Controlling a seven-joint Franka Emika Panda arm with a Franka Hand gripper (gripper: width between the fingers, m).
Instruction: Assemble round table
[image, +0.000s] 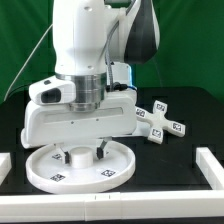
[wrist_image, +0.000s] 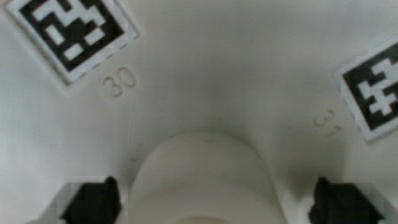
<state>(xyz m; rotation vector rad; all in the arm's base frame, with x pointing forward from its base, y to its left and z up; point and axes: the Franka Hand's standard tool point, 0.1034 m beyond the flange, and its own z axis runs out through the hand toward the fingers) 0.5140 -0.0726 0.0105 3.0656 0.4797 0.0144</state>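
The large round rimmed disc (image: 78, 168) lies flat on the black table at the front of the exterior view's left. In the wrist view its white surface (wrist_image: 214, 90) shows tags numbered 30 and 31. A white upright cylinder (wrist_image: 205, 175), the short leg by its look, stands at the disc's middle. My gripper (image: 82, 154) hangs straight over the disc, and its fingers (wrist_image: 89, 200) straddle the cylinder with a small gap on each side, so it (wrist_image: 217, 202) is open. The cross-shaped base (image: 160, 118) lies apart to the exterior view's right.
White straight rails border the table at the exterior view's left (image: 5, 165), right (image: 210, 168) and front (image: 110, 208). A green backdrop stands behind. The arm's body hides the table behind the disc.
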